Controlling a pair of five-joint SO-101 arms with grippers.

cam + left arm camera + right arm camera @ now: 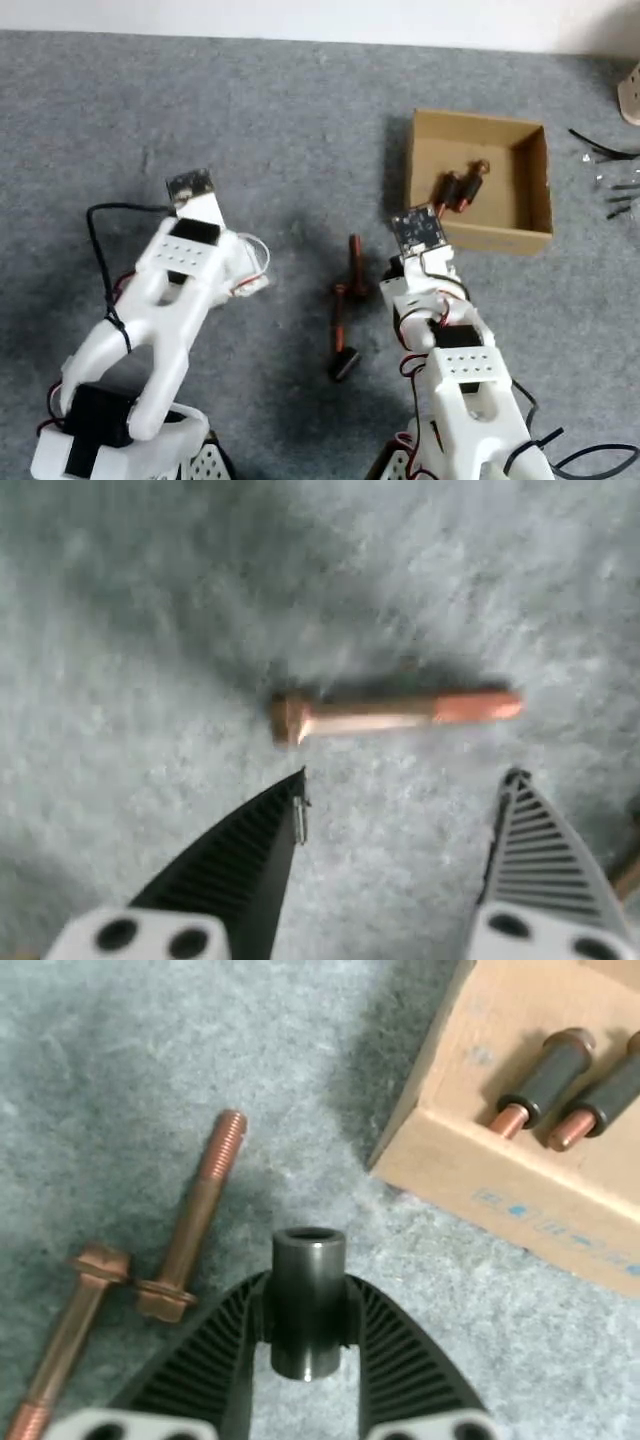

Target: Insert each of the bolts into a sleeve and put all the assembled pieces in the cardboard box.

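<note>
While the left claw (408,780) hangs released, a bolt (395,712) lies crosswise just ahead of its tips, not between them. Closing from here likely grabs air or nips one edge, and the bolt rolls off over the carpet (140,620). It also needs a grip near the head, or too little shank stays free to enter a sleeve.

Right claw (307,1285) is clenched on a sleeve (308,1250), bore facing away from the claw. The pinch looks short, so my guess is that a bolt pushed in off-axis twists the sleeve or pops it loose.

A loose bolt (195,1215) and another bolt (65,1330) lie just beside the right claw; a swing that way scatters them. On its other side, near, sits the box (520,1195) with two assembled pieces (540,1085) inside. Clipping that wall shoves the box.
</note>
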